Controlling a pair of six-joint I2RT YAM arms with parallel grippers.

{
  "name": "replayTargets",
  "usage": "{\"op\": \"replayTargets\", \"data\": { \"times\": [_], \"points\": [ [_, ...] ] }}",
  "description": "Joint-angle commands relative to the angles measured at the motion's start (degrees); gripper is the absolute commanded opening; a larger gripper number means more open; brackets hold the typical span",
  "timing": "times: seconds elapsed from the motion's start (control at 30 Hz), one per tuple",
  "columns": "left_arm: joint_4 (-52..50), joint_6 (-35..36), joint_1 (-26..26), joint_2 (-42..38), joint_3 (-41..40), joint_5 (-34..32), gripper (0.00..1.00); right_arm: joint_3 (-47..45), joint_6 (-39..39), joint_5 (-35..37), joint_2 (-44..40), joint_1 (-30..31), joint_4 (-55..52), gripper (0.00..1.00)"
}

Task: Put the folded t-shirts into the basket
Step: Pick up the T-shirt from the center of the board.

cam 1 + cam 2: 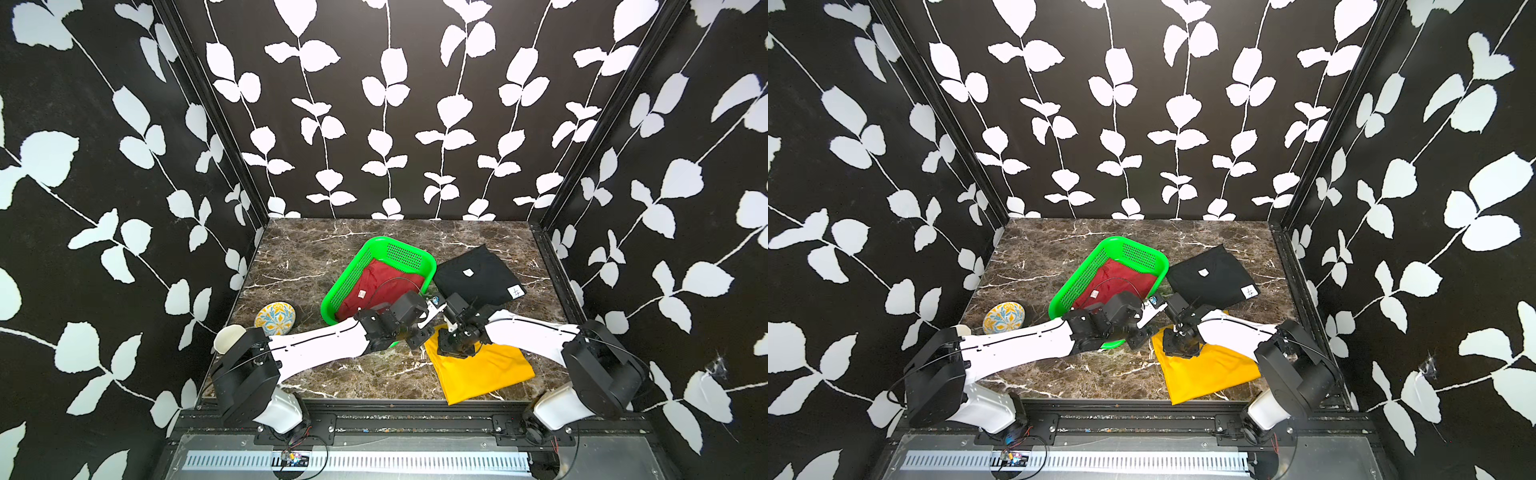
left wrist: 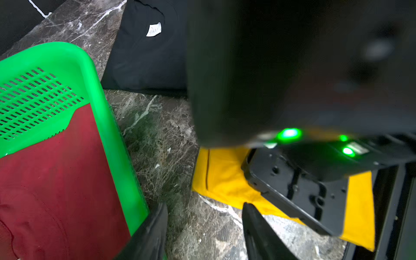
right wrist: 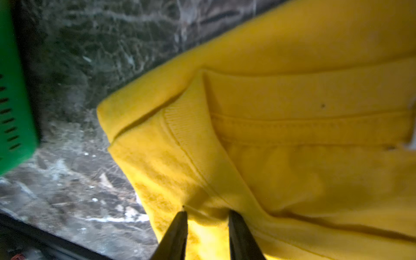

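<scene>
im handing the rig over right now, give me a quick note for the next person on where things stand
Left gripper: open, empty, over bare table between the basket and the yellow shirt.
Right gripper: fingertips pressed into the yellow shirt's corner, fingers opening with the cloth beneath them; no grip on it now.
Done: red shirt lies in the basket.
Left: yellow shirt, then black shirt, which lies on the table beside the basket.
</scene>
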Motion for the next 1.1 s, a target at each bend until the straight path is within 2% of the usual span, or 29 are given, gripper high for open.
{"op": "replayTargets", "data": {
  "times": [0.0, 0.17, 0.27, 0.43, 0.57, 0.83, 1.07],
  "points": [
    [-0.43, -1.26, 0.68, 4.22, 1.98, 2.39, 0.56, -4.43, 3.49, -3.7, -1.94, 4.08, -5.52, 0.4],
    [-1.01, -1.49, 0.61, 9.1, 5.47, 5.31, 0.57, 1.07, 3.28, 5.57, -14.65, 1.86, -17.55, 0.5],
    [-3.24, -1.18, 0.61, 11.97, 8.59, 6.88, 0.57, 2.66, 2.68, 9.7, -19.76, -5.01, -22.5, 0.51],
    [-2.29, -2.52, 0.6, 13.69, 9.43, 9.78, 0.57, 3.28, 2.11, 10.23, -25.39, -16.52, -22.34, 0.51],
    [-3.97, -3.07, 0.6, 15.21, 10.09, 10.33, 0.58, 5.32, 0.54, 11.76, -24.67, -21.7, -23.24, 0.52],
    [-3.01, -5.25, 0.6, 16.71, 8.14, 12.03, 0.6, 4.95, -1.72, 9.11, -20.28, -31.42, -21.87, 0.53],
    [-4.92, -6.69, 0.25, 19.82, 8.46, 15.92, 0.65, 6.12, -3.1, 8.67, -17.95, -32.86, -20.62, 0.55]
  ]
}}
